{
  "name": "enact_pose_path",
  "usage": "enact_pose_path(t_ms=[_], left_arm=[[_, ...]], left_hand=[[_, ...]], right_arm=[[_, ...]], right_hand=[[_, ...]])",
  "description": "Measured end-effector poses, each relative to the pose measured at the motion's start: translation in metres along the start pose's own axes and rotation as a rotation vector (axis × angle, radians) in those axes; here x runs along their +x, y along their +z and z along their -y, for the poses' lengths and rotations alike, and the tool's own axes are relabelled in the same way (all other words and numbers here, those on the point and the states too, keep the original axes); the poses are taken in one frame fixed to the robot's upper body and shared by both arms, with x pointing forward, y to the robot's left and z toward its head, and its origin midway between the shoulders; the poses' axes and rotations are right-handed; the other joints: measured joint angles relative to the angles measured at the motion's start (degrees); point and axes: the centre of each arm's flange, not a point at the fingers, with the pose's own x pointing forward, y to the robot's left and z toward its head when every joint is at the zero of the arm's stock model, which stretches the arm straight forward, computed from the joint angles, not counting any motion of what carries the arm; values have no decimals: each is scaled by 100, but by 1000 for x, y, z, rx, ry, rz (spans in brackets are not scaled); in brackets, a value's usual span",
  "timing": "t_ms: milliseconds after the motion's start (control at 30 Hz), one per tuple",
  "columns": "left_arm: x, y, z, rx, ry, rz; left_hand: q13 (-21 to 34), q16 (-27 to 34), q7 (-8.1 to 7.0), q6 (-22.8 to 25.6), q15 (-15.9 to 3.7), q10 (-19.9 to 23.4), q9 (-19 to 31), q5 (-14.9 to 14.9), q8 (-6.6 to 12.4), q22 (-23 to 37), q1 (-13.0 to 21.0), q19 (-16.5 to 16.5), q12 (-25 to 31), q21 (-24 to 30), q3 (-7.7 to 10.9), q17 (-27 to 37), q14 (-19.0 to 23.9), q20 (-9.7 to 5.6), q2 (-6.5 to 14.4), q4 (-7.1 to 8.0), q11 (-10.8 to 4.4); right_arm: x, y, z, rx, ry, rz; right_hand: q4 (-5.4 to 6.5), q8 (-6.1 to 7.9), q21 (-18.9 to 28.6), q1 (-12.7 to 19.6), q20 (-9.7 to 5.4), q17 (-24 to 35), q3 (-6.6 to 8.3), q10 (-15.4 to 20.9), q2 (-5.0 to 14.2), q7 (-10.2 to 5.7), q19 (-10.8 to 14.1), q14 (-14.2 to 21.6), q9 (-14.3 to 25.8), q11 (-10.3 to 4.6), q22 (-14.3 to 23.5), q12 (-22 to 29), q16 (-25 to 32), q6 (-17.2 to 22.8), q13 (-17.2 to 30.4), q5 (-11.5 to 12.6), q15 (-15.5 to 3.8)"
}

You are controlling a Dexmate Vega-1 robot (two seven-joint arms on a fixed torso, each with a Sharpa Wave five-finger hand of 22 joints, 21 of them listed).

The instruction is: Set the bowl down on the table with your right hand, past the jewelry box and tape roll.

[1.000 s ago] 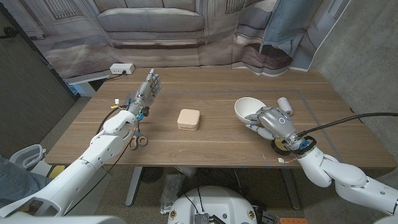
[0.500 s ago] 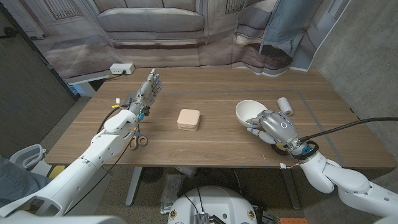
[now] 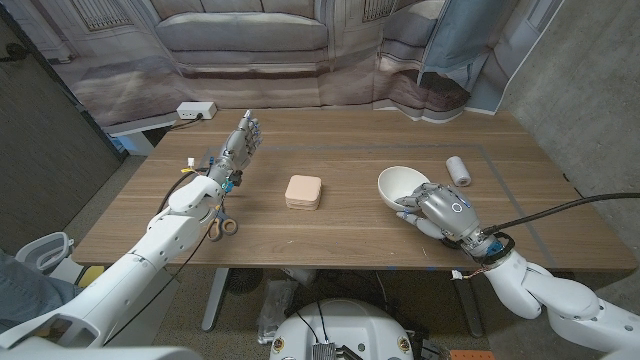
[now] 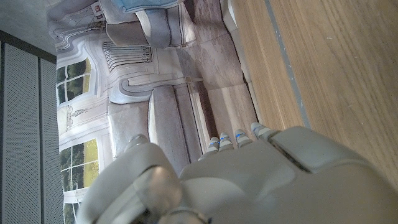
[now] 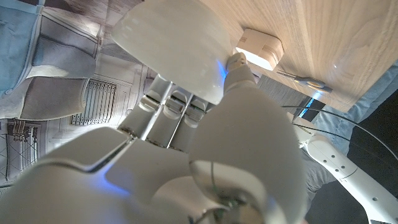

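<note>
On the right half of the surface (image 3: 330, 235), the right robot hand (image 3: 440, 210) grips the white bowl (image 3: 402, 183) by its near rim, fingers hooked over it inside the bowl, thumb outside; whether the bowl's base touches the wood can't be told from the head view. The bowl sits right of the jewelry box (image 3: 303, 191) and near the tape roll (image 3: 458, 169), which lies just beyond it toward the far right. Main risk, as a judgement: the bowl looks tilted in the grasp, so releasing it now could let it rock or roll off its edge, and a sweep toward the far side could clip the tape roll and send it rolling. The grip is on the rim only, so a slip mid-move is plausible. The left robot hand (image 3: 240, 142) stands on edge, fingers straight and together, holding nothing, near the scissors (image 3: 222, 222); it is well apart from the bowl. The right wrist view adds what the head view lacks: thumb against the bowl's (image 5: 171, 46) outer wall, with the jewelry box (image 5: 260, 47) past it. The left wrist view shows the left robot hand's (image 4: 249, 180) back over bare wood.
</note>
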Motion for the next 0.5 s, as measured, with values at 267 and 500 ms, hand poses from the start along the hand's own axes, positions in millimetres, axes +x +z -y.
enact_pose_path(t_ms=[267,500], left_arm=[[1,0,2,0,-4,-2],[3,0,4,1,-7,-2]], left_hand=[[0,0,0,0,0,0,0,0,0,0,0,0,0,0,1,0,0,0,0,0,0],[0,0,0,0,0,0,0,0,0,0,0,0,0,0,1,0,0,0,0,1,0]], right_arm=[[-4,5,-3,-1,2,6],[-9,10,-10,5,5,2]], right_hand=[[5,0,44,0,0,0,-7,0,0,0,1,1,-1,0,1,-1,-45,0,-1,21,-1],[-1,-6,66,1,0,25,-15,0,-1,0,1,1,-1,0,1,-1,-47,0,-4,21,-1]])
